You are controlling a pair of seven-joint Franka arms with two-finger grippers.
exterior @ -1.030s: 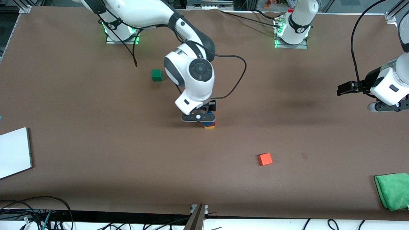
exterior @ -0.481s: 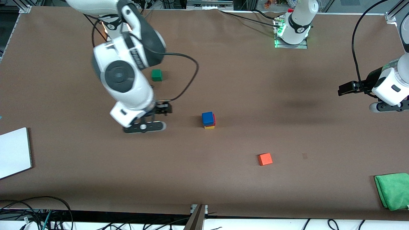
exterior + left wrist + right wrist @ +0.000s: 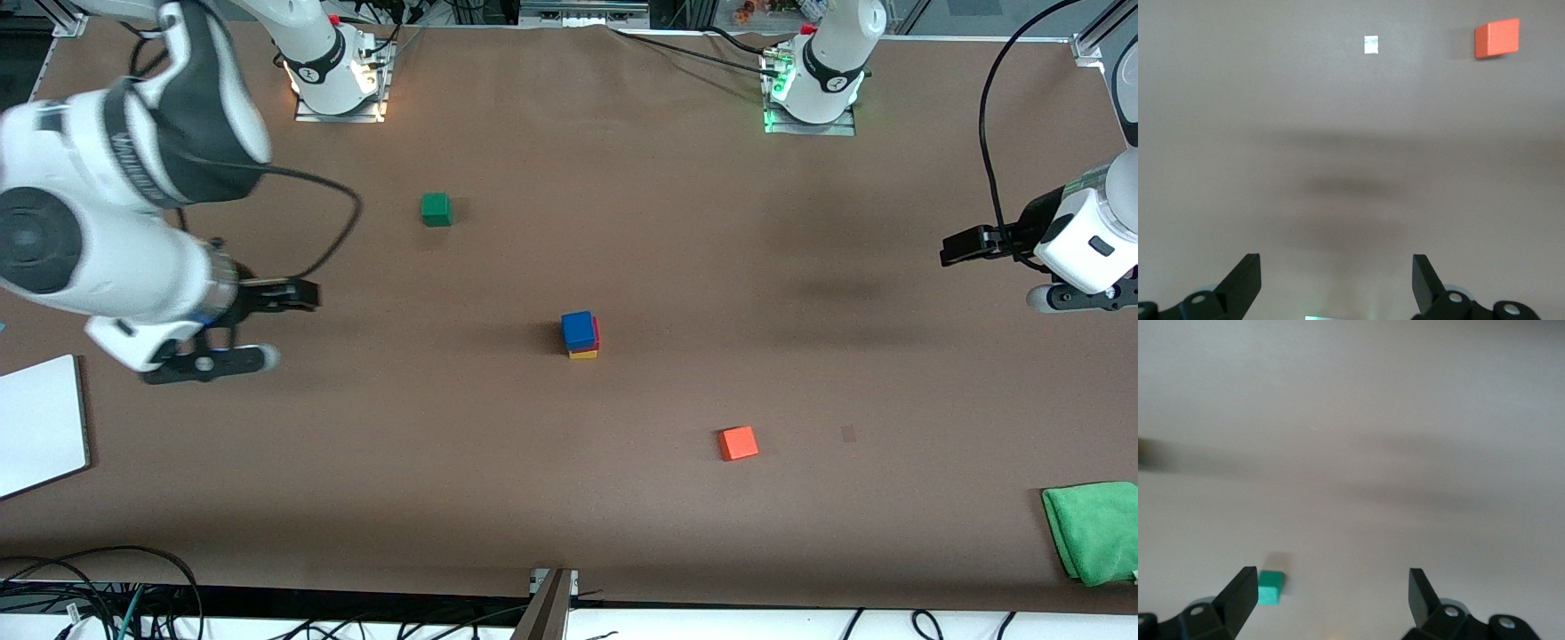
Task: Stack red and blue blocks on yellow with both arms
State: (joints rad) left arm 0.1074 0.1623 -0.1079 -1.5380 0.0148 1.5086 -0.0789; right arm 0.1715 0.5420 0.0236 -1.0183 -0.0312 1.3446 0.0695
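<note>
A three-cube stack stands mid-table. The blue block [image 3: 578, 329] is on top, the red block [image 3: 596, 333] shows as a sliver under it, and the yellow cube [image 3: 583, 354] is at the bottom. Nothing touches the stack. My right gripper [image 3: 209, 364] hangs over bare table toward the right arm's end, well away from the stack. In its wrist view the right gripper [image 3: 1331, 585] is open and empty. My left gripper [image 3: 1077, 299] waits over the table's left-arm end, and in its own view the left gripper [image 3: 1335, 275] is open and empty.
A green cube [image 3: 436, 209] [image 3: 1270, 587] lies farther from the front camera than the stack, toward the right arm's end. An orange-red cube [image 3: 738, 443] [image 3: 1497, 38] lies nearer the camera. A white sheet [image 3: 40, 427] and a green cloth [image 3: 1093, 529] sit at opposite table ends.
My right gripper has left the blue block on the stack and swung away toward the right arm's end of the table. The left arm has not moved.
</note>
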